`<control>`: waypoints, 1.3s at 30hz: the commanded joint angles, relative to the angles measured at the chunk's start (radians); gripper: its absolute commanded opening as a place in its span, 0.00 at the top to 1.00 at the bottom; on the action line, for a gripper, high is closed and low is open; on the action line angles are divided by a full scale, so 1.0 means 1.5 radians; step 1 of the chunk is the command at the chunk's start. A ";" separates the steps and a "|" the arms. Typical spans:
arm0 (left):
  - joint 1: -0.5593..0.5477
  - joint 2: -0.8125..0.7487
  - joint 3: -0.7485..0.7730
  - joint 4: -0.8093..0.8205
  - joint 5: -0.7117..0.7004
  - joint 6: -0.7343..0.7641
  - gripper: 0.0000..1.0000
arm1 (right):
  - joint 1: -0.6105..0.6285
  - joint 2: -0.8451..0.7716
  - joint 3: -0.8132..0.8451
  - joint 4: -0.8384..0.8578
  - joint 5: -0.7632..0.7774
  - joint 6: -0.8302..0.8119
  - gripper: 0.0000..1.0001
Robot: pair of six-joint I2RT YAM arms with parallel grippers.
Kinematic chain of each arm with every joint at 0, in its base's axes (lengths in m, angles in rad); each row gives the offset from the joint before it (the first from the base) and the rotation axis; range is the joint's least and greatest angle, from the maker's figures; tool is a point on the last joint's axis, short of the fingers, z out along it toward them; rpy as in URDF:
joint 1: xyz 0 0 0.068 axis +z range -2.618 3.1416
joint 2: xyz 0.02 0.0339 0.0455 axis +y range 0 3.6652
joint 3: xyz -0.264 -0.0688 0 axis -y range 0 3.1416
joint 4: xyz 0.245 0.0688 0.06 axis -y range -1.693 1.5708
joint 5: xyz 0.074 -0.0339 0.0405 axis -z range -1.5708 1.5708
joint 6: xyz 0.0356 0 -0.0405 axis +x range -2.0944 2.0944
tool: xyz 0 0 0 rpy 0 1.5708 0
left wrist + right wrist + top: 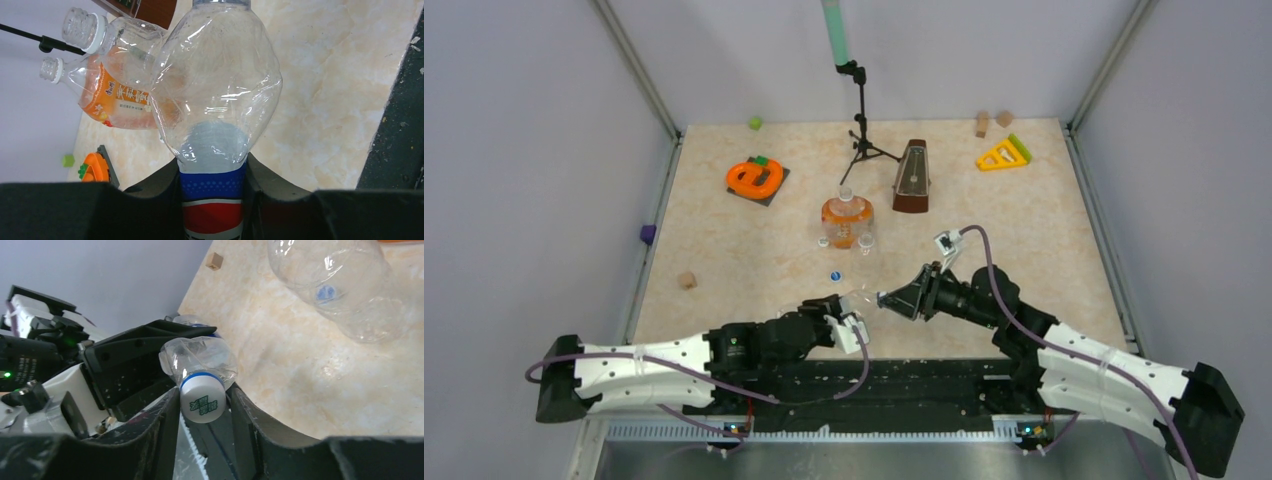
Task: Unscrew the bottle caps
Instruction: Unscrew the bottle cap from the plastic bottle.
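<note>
My left gripper [212,170] is shut on the blue-labelled clear bottle [220,90], holding it level above the near table edge with its neck toward the right arm. The bottle's white cap [202,400] sits between the jaws of my right gripper [202,406]. The left finger touches the cap and a narrow gap shows on the other side. From above, both grippers [852,322] [886,299] meet at the bottle [866,297]. The squat orange bottle [846,220] and the plain clear bottle [130,45] stand mid-table with bare necks. A blue cap [835,275] lies loose on the table.
Behind the bottles stand a brown metronome [912,178] and a black tripod stand [861,130]. An orange ring toy [756,178] is at the back left, a yellow triangle [1003,154] at the back right. A wooden block [687,280] lies left.
</note>
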State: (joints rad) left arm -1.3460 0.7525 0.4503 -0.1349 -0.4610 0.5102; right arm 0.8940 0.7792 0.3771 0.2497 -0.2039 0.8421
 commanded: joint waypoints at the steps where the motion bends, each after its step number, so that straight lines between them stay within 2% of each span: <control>1: -0.007 -0.016 0.004 0.038 -0.026 0.012 1.00 | -0.016 0.002 0.007 0.040 -0.024 0.021 0.65; 5: -0.008 -0.013 0.004 0.034 -0.025 0.009 1.00 | -0.023 -0.002 -0.004 0.064 -0.043 0.027 0.72; 9: -0.009 -0.014 0.004 0.034 -0.021 0.003 1.00 | -0.024 -0.001 -0.007 0.078 -0.076 0.010 1.00; 13: -0.009 -0.022 0.018 0.012 0.017 -0.054 1.00 | -0.024 -0.001 -0.021 0.115 -0.136 -0.055 1.00; 17: -0.005 -0.059 0.018 0.006 0.069 -0.100 1.00 | -0.024 -0.022 -0.047 0.136 -0.171 -0.180 1.00; 21: 0.038 -0.124 0.001 0.024 0.191 -0.131 1.00 | -0.022 -0.031 -0.069 0.166 -0.223 -0.298 1.00; 27: 0.166 -0.163 0.003 0.004 0.431 -0.176 1.00 | -0.013 -0.037 -0.057 0.153 -0.280 -0.486 1.00; 39: 0.180 -0.063 0.061 -0.033 0.535 -0.182 1.00 | -0.010 -0.023 -0.037 0.092 -0.249 -0.662 1.00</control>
State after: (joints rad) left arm -1.0725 0.6384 0.4538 -0.2607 0.2165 0.2722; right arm 0.8787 0.7288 0.3031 0.4427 -0.6209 0.0093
